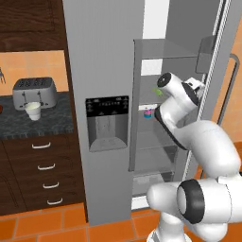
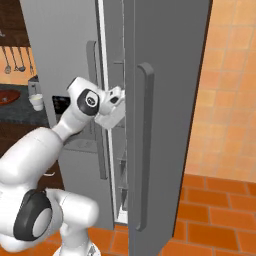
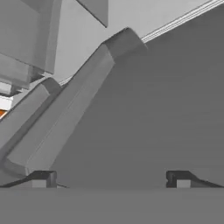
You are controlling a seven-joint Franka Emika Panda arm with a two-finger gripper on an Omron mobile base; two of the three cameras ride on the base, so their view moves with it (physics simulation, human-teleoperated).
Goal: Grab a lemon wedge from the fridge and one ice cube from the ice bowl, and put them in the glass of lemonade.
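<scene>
The grey fridge (image 1: 101,52) stands with its right door (image 2: 170,125) swung open. A tiny yellow-green lemon wedge (image 1: 156,91) lies on an upper shelf inside, just left of my wrist. My gripper (image 1: 197,88) is inside the opening, right of the wedge and close to the door's inner side. In the hand view the gripper (image 3: 109,180) is open, with nothing between its fingertips, facing grey door bins. The glass of lemonade (image 1: 33,111) stands on the dark counter in front of the toaster (image 1: 34,91). The reddish-brown ice bowl (image 2: 7,96) sits farther left on that counter.
A small pink-and-blue cupcake-like item (image 1: 148,112) sits on the shelf below the wedge. The open door's long handle (image 2: 145,145) stands to the right of my arm. Dark drawers (image 1: 45,165) run under the counter, and orange tiles cover the floor.
</scene>
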